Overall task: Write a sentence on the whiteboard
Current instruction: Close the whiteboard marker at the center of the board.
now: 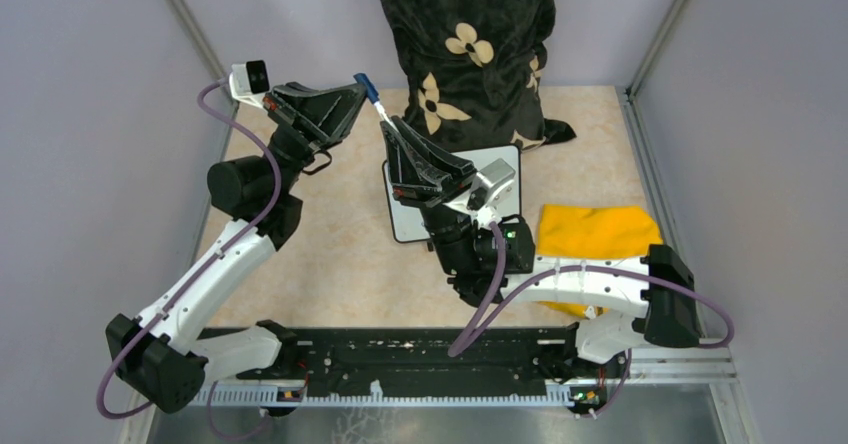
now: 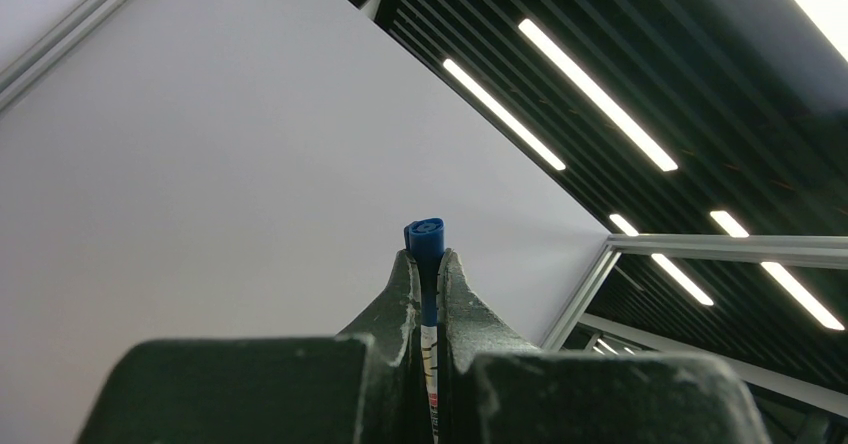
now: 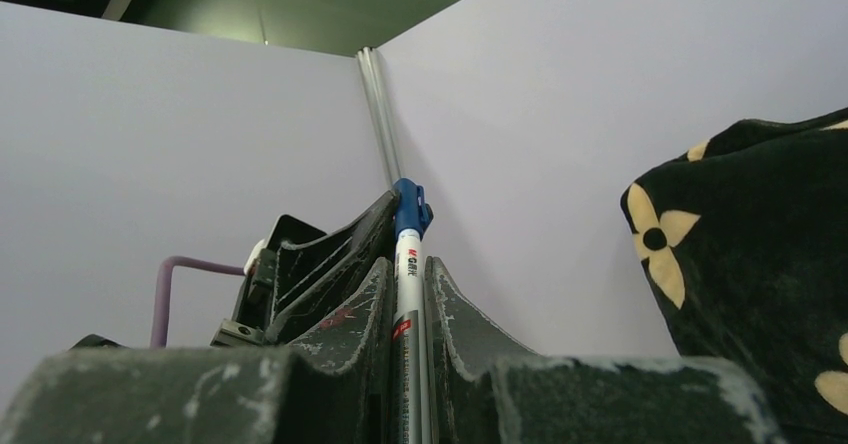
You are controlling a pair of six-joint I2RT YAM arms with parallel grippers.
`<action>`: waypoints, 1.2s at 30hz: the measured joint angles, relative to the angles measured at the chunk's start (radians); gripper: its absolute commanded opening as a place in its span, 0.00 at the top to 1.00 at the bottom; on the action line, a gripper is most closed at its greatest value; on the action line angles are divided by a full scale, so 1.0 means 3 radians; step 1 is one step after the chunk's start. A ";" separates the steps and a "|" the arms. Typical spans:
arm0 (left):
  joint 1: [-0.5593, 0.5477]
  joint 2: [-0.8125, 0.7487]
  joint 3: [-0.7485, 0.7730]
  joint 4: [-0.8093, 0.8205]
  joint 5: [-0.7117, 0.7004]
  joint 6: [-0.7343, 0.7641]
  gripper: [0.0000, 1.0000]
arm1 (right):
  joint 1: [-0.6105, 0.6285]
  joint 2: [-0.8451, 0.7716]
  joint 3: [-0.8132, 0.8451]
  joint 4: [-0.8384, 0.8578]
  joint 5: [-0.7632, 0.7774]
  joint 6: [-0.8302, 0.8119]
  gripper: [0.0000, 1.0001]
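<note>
A marker (image 1: 381,109) with a white barrel and a blue cap (image 1: 368,87) hangs above the table between both arms. My right gripper (image 1: 393,129) is shut on the barrel (image 3: 407,284) and points up and away. My left gripper (image 1: 358,91) comes in from the left and is shut on the blue cap (image 2: 425,234), whose end pokes past the fingertips. In the right wrist view the left gripper (image 3: 330,254) sits against the cap (image 3: 409,207). The whiteboard (image 1: 507,202) lies flat under the right arm and is mostly hidden. The sentence is out of view; the board's visible parts are plain white.
A yellow cloth (image 1: 597,232) lies right of the board, by the right arm's elbow. A black fabric with cream flowers (image 1: 465,44) stands at the back centre and reaches the board's far edge. Grey walls enclose the tan tabletop (image 1: 340,254).
</note>
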 measured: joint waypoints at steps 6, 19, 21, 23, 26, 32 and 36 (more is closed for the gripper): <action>0.0000 0.0013 0.0024 0.0019 0.0020 0.0000 1.00 | 0.0000 -0.0037 0.0003 -0.0081 -0.0025 0.0061 1.00; -0.0009 0.0039 0.0080 0.0078 0.0093 -0.0018 1.00 | -0.0003 -0.0140 0.0048 -0.0342 -0.0103 0.0145 1.00; -0.0010 0.0061 0.0090 0.0099 0.0103 -0.0036 1.00 | -0.0003 -0.0140 0.0056 -0.0342 -0.0100 0.0145 1.00; -0.0023 0.0089 0.0107 0.0130 0.0106 -0.0066 1.00 | -0.0004 -0.0140 0.0079 -0.0355 -0.0099 0.0144 1.00; -0.0033 0.0100 0.0113 0.0161 0.0098 -0.0076 1.00 | -0.0004 -0.0140 0.0090 -0.0360 -0.0100 0.0144 1.00; -0.0041 0.0088 0.0112 0.0160 0.0081 -0.0056 0.99 | -0.0004 -0.0140 0.0090 -0.0360 -0.0108 0.0144 1.00; -0.0045 0.0081 0.0112 0.0164 0.0080 -0.0011 1.00 | -0.0003 -0.0140 0.0090 -0.0360 -0.0123 0.0142 1.00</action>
